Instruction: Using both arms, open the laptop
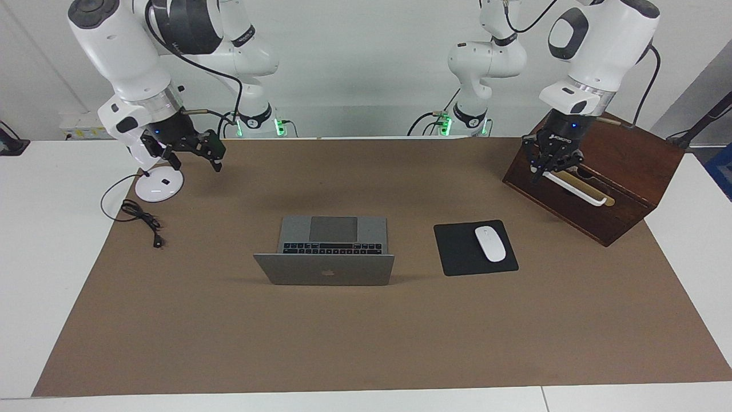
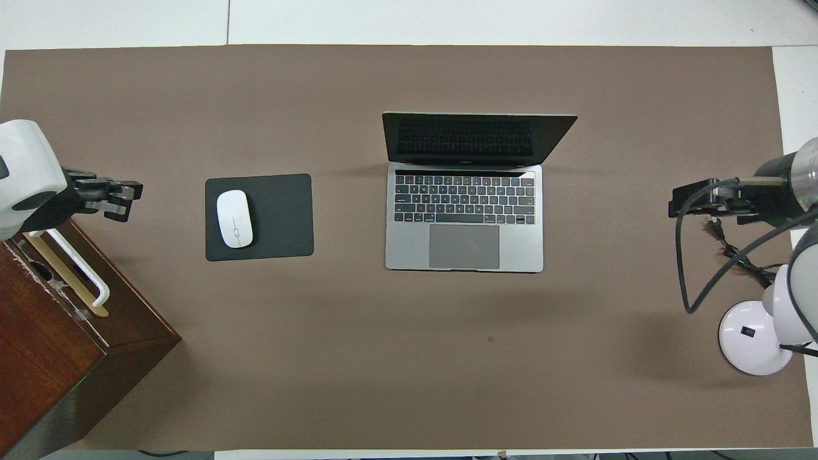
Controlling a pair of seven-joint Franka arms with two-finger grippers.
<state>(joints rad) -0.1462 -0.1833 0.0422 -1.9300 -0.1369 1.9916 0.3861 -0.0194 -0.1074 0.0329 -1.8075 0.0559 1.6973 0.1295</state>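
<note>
The laptop [image 1: 325, 252] sits open mid-surface, so the job looks done; the left tool [image 1: 550, 161], pressed together, hangs over the wooden box [image 1: 595, 171], and the right tool [image 1: 189, 150], spread and empty, over the lamp [image 1: 159, 184] corner.

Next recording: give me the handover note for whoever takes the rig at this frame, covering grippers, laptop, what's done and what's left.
Left gripper: shut, empty, raised over the wooden box.
Right gripper: open, empty, raised by the lamp base.
Laptop: mid-mat, lid up, keyboard facing the robots; mouse pad beside it toward the left arm's end.
Done: laptop is open.
Left: nothing on the laptop; arms likely just need parking.
</note>
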